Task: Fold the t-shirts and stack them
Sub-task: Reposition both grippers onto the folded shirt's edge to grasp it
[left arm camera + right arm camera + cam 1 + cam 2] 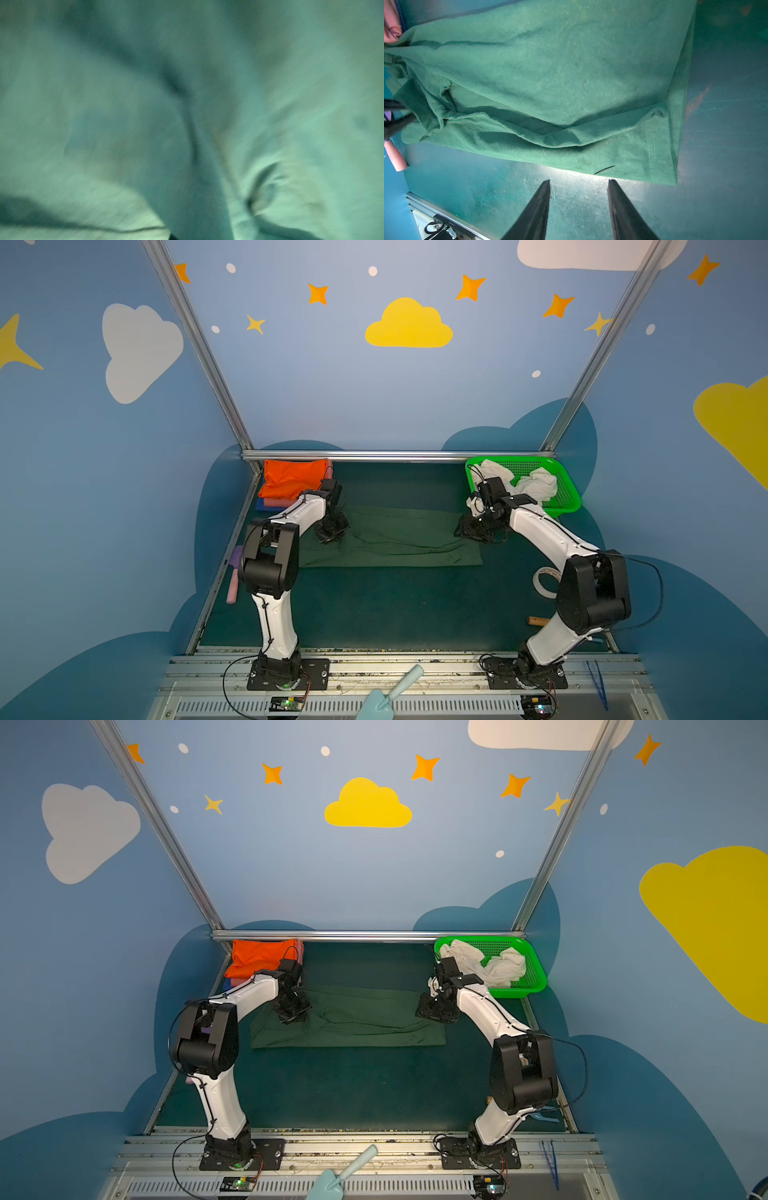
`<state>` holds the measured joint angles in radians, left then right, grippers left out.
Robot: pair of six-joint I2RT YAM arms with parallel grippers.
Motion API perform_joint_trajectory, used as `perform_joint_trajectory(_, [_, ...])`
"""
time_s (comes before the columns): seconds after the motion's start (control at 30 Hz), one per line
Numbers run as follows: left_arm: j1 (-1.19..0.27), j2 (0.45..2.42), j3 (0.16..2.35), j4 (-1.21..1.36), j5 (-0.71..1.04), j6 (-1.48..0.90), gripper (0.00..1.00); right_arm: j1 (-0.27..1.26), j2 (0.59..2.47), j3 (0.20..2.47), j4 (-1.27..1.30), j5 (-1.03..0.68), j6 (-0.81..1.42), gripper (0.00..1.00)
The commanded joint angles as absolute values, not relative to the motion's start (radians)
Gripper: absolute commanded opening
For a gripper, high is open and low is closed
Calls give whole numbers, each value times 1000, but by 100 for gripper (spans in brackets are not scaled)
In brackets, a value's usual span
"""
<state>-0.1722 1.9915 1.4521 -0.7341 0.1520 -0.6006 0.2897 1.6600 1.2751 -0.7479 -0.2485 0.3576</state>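
Right wrist view: right end effector [579,184] apart, empty; left end effector [333,536] on dark green t-shirt [550,72], spread unclear.

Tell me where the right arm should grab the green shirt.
Grip the green shirt at its stitched right-end corner, coming in low from the bare table where the open right tool hangs. The shirt lies flat, so probably only that free edge lets a jaw slide under the layers.

White arm shells [540,531], black joints [270,568], thin black cables [661,593]
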Motion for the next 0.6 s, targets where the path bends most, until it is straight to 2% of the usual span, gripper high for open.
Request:
perform_joint_trajectory(0.0, [-170, 2058, 1533, -720, 201, -602, 11, 293, 1649, 1264, -749, -256, 359, 47])
perform_joint_trajectory(0.37, [-153, 2252, 1920, -818, 250, -613, 17, 341, 1689, 1273, -728, -275, 381, 46])
perform_joint_trajectory(0.57, [-147, 2229, 2031, -901, 169, -566, 18, 380, 1730, 1304, -719, -279, 378, 46])
